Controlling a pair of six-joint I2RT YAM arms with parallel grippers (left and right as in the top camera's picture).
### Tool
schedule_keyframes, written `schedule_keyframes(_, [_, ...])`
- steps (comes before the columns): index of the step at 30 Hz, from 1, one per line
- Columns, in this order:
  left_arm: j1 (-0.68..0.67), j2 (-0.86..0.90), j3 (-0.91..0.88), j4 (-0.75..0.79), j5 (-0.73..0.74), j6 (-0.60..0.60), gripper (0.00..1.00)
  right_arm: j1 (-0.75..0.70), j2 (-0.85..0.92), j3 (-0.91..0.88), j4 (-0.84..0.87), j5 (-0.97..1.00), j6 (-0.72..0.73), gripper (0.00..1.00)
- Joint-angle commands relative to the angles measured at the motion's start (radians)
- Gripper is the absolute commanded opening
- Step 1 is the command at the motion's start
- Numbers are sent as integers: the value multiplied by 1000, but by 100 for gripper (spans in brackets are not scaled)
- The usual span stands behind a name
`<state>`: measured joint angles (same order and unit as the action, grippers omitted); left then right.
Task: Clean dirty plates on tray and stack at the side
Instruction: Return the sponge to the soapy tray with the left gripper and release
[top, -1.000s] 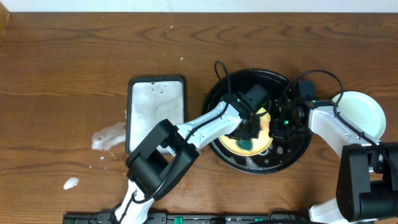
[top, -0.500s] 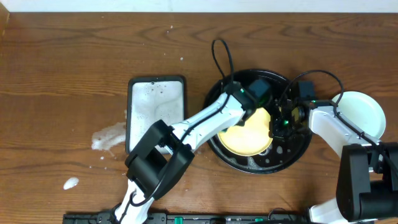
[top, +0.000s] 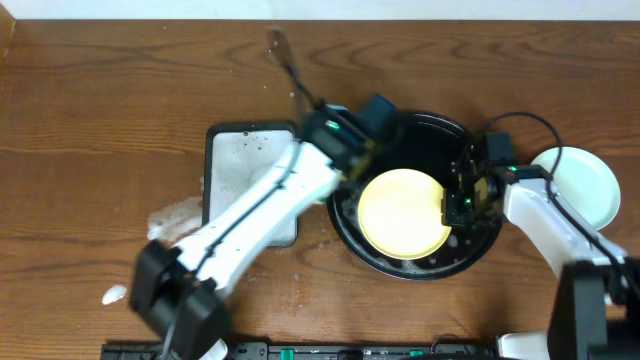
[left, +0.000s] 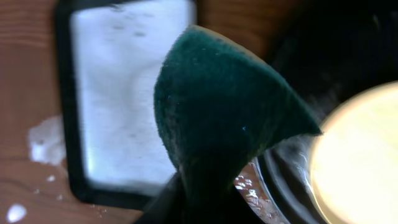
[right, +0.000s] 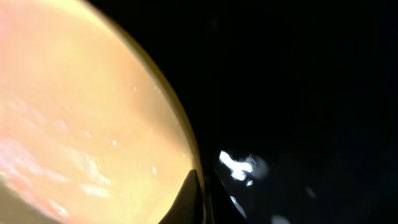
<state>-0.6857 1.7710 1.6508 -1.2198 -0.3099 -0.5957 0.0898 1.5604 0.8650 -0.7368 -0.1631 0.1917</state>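
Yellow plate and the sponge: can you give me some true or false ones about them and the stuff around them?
1. The yellow plate lies on the black tray. True.
2. The left jaws hold a pink sponge. False: the sponge is dark green.
3. The right jaws are at the yellow plate's right edge. True.
4. The pale plate sits on the tray too. False: the pale plate is on the table, right of the tray.
5. The sponge is rubbing the yellow plate. False: it is off to the plate's left, near the white dish.
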Motion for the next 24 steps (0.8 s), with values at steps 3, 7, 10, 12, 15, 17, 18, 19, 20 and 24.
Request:
schedule_keyframes(3, [167, -32, -44, -14, 31, 35, 28, 47, -170, 8, -49, 198, -4, 1])
schedule_keyframes(7, [288, -32, -139, 39, 165, 124, 32, 126, -302, 11, -80, 322, 14, 1])
schedule_keyframes(10, [367, -32, -198, 87, 263, 177, 41, 209, -397, 18, -94, 467, 14, 1])
schedule_keyframes(12, [399, -32, -207, 95, 298, 194, 43, 261, -445, 24, -94, 555, 10, 1])
schedule_keyframes(15, [424, -47, -207, 97, 321, 208, 44, 339, -493, 39, -93, 660, -28, 1])
schedule_keyframes(17, [427, -71, -207, 97, 326, 216, 44, 394, -507, 54, -94, 728, -73, 1])
schedule_keyframes(18, [426, -87, -207, 97, 327, 219, 45, 423, -509, 61, -94, 766, -101, 1])
schedule_keyframes(19, [426, -107, -207, 97, 329, 222, 45, 452, -509, 68, -95, 805, -133, 1])
schedule_keyframes(20, [425, -129, -207, 96, 329, 222, 45, 481, -509, 72, -93, 846, -165, 1])
schedule_keyframes(24, [426, -233, -207, 87, 330, 221, 51, 594, -507, 74, -87, 1004, -263, 1])
